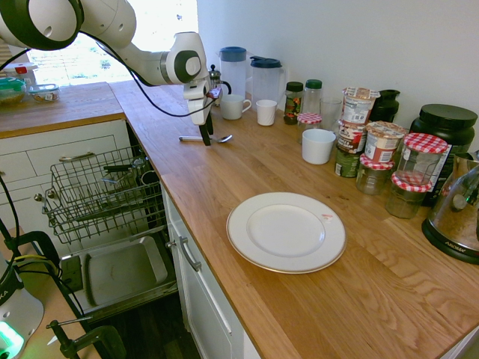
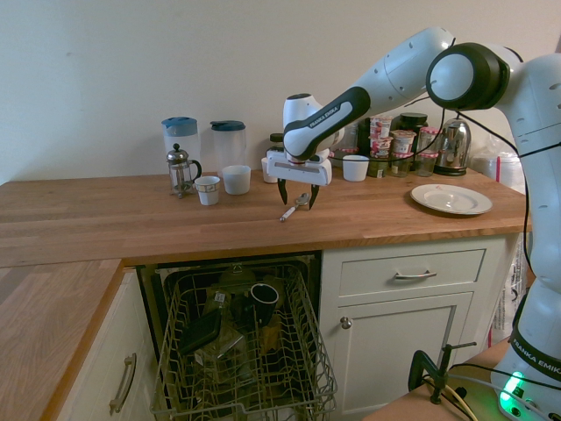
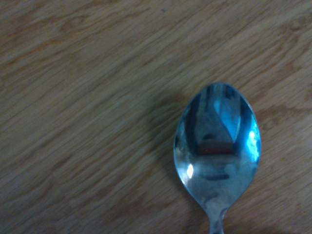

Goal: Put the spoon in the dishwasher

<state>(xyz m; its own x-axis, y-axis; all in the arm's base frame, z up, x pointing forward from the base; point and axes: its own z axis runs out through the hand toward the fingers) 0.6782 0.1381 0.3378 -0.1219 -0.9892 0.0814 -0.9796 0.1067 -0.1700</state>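
Gripper (image 2: 296, 199) open, straddling spoon (image 2: 293, 209) flat on worktop (image 2: 131, 219). You risk pads scraping wood or handle slipping: it's thin, lies low under the jaws.

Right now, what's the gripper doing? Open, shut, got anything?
Gripper: open, holding nothing, its fingers standing either side of the slim shiny silver metal spoon lying on the wooden countertop.
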